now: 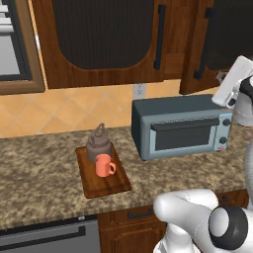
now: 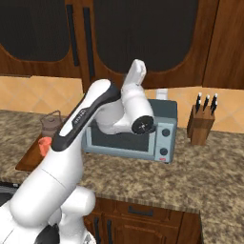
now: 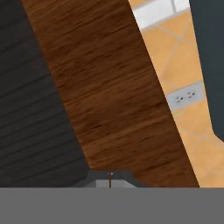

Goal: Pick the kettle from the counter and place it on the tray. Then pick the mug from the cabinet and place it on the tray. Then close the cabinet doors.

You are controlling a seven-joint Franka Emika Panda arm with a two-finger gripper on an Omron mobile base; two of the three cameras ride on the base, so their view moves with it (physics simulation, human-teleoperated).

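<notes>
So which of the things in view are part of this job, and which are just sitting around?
Job: kettle, mug, tray, cabinet doors, gripper shut, up against a door.

Just there: toaster oven, knife block, wall socket.

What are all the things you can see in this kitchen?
kettle: one, brownish-grey, on the tray, at its back
mug: one, coral, on the tray, in front of the kettle
tray: one, reddish-brown, on the counter
counter: one, speckled brown
toaster oven: one, blue-grey, on the counter right of the tray
knife block: one, brown, on the counter right of the toaster oven
cabinet doors: dark brown with black handles, above the counter; the right one swung partly out
outlet: one, white, on the tan tiled wall
arm: one, white
gripper: one, shut, close to a door's wooden frame
</notes>
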